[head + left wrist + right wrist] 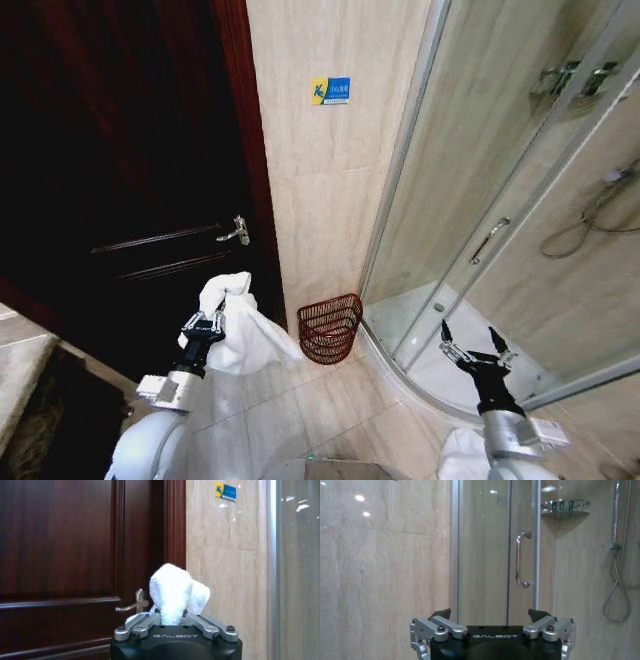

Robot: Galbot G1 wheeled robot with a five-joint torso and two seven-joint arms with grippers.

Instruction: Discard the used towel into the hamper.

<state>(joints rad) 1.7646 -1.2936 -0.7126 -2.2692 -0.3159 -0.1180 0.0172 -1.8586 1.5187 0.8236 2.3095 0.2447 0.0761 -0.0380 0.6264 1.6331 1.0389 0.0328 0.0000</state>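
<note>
In your head view, the hamper (pixel 329 328) stands on the floor tiles against the beige wall (pixel 320 170), between the dark door (pixel 120 150) and the shower enclosure (pixel 500 200). Your left tool (pixel 215 322) is clamped on the white towel (pixel 240 330), which hangs just beside the hamper on its door side, higher than its rim. Your right tool (pixel 476 345) hovers on the hamper's far side, before the shower glass, fingers spread wide.

In your left wrist view, the left tool (pixel 172 620) pinches the towel (pixel 175 590), bunched upward before the door handle (pixel 134 603).

In your right wrist view, the right tool (pixel 491 617) gapes wide, facing the shower door handle (pixel 520 560).
</note>
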